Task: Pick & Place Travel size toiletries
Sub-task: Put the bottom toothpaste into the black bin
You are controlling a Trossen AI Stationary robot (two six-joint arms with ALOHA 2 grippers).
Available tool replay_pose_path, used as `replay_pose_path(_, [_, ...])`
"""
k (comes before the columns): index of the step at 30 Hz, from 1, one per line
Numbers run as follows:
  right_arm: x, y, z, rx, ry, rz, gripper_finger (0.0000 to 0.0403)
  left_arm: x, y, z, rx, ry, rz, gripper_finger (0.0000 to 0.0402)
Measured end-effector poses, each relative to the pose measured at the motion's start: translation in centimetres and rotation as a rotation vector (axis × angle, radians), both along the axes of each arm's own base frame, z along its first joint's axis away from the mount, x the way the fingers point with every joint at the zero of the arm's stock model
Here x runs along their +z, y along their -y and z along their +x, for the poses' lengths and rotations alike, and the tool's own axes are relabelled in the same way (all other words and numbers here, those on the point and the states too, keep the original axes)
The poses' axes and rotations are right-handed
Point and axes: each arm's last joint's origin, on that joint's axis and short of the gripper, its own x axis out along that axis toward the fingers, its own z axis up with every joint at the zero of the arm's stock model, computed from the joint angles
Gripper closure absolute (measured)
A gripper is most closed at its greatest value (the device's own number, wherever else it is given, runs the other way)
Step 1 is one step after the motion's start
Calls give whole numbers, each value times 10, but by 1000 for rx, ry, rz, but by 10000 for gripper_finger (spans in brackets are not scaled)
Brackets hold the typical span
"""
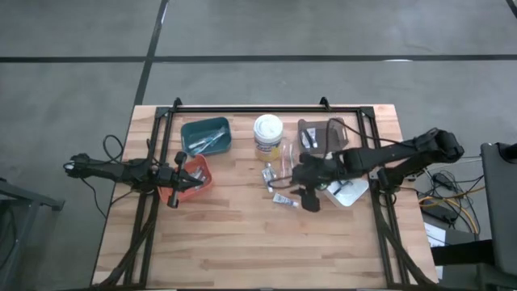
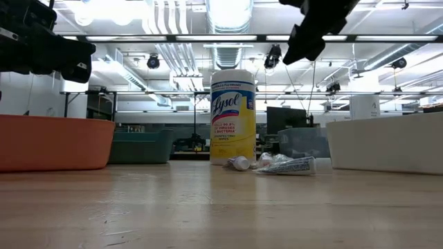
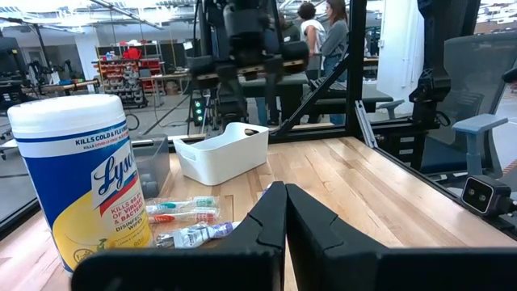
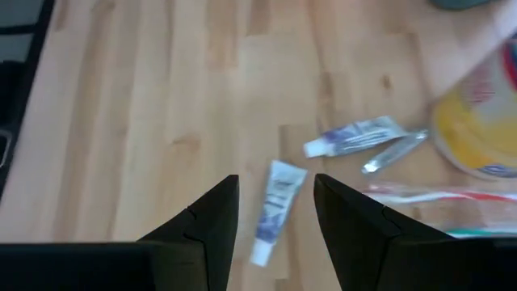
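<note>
Currently, right end effector (image 4: 275,212): it is hovering above the desk (image 1: 242,242) with its jaws standing apart and gripping nothing; a small white tube (image 4: 275,208) is lying on the wood directly between the two fingers as the right wrist view shows it.
Left end effector (image 3: 285,212): it is sitting over the orange bin (image 1: 192,179) at the left side of the desk, fingers pressed together, holding nothing visible.
Travel size toiletries: they are lying loose on the bare wood just in front of the Lysol tub (image 1: 268,134).
Second tube (image 4: 355,136): it is resting near the first one, closer to the tub, with a thin silvery item (image 4: 394,152) just beside it.
Toothbrushes (image 3: 179,211): two in clear wrappers are lying side by side next to the tub.
Teal bin (image 1: 207,135): it is standing at the back left of the desk and is holding several thin items that are too small to tell apart.
White bin (image 3: 222,150): it is sitting at the right side of the desk, under the right arm.
People: two are standing in the room beyond the desk, seen in the left wrist view.
</note>
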Motion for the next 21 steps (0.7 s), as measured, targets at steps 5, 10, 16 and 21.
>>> replay_pose_path(5, [-9,-16,0,36,59,27,245,0,0,0,0,0,0,394])
replay_pose_path(10, [-21,-23,-1,59,99,40,246,0,0,0,0,0,0,394])
replay_pose_path(16, [-30,-23,-4,24,70,70,245,0,0,0,0,0,0,394])
replay_pose_path(21, [-35,-24,-6,-66,70,41,245,0,0,0,0,0,0,394])
